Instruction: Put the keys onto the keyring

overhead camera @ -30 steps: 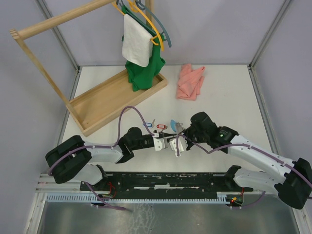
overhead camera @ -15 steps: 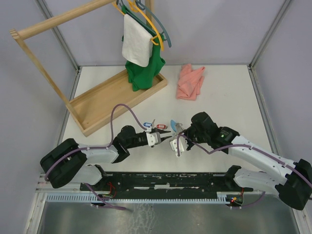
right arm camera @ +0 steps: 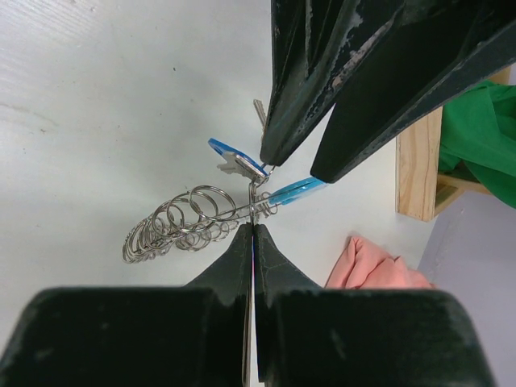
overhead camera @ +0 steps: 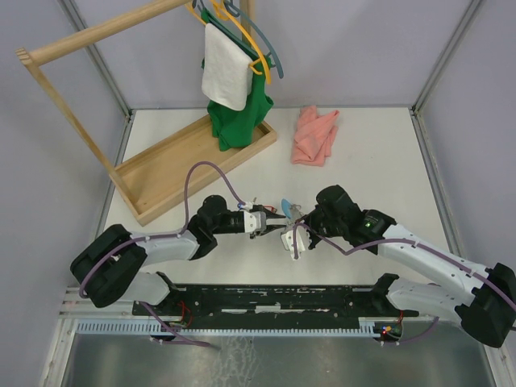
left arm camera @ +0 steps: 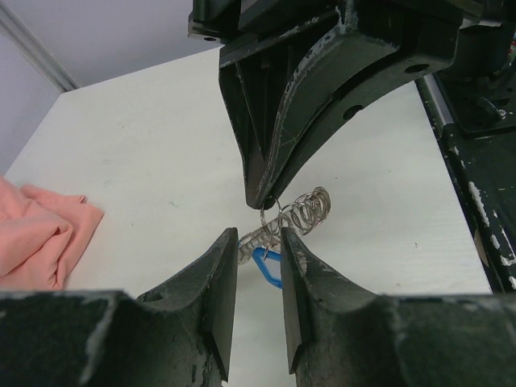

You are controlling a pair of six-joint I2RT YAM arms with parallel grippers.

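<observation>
Right fingers [right arm camera: 234, 270] are pressed together, pinching the wire of the keyring [right arm camera: 173, 226] at one end of its silvery coil. Left fingers [left arm camera: 218, 278] stand parted with a clear gap and hold nothing. Their tips are just beside that pinch, one against a blue-tagged key [right arm camera: 234, 158]. Keyring and key are over the desk [overhead camera: 379, 161], well apart from the pink cloth [overhead camera: 314, 135], on its arm-base side.
</observation>
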